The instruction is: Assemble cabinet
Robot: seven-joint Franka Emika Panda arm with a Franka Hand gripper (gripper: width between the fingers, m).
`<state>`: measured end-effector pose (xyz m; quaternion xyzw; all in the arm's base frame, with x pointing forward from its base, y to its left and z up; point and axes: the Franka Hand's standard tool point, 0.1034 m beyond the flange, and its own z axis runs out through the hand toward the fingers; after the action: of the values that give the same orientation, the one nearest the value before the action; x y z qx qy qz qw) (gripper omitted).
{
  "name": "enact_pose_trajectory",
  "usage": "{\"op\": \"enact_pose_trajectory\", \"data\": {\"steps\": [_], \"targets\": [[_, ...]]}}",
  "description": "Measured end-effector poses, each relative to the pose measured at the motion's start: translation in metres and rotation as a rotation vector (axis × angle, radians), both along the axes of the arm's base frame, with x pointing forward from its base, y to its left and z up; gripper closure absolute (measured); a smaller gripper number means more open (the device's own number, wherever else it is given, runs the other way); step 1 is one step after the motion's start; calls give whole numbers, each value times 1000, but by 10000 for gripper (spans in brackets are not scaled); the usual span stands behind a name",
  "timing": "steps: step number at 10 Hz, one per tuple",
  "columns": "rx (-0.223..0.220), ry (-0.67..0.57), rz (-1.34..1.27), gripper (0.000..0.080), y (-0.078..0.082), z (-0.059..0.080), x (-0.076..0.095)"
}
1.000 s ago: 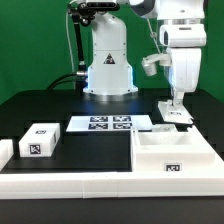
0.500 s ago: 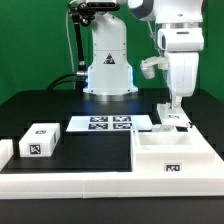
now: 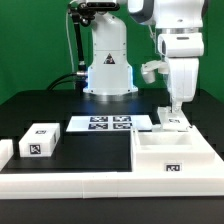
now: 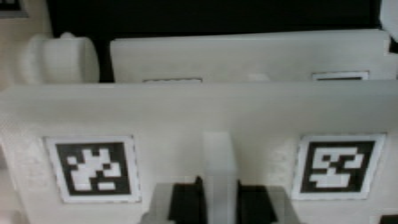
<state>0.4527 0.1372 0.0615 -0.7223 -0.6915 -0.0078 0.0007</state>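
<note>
Exterior view: tool (image 3: pixel 175 106) low at 3 o'clock on the tabletop (image 3: pixel 45 110), over a small two-tag part (image 3: pixel 172 120) just behind the box (image 3: pixel 150 167). Box sits at 4 o'clock. Block (image 3: pixel 40 140) at 8 o'clock, well apart. Marker board (image 3: pixel 110 123) at centre. Wrist view: fingers (image 4: pixel 178 203) flank the part's thin rib; can't tell whether they pinch it.

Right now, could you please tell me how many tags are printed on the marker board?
4 tags, in a two-by-two block on the marker board: two in the rear row and two in the front row. None looks hidden.
</note>
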Motion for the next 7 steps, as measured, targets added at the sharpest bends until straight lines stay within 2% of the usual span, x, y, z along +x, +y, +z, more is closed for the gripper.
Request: {"op": "enact_pose_trajectory", "data": {"steps": [7], "targets": [[4, -17, -12, 738, -3, 6, 12]]}}
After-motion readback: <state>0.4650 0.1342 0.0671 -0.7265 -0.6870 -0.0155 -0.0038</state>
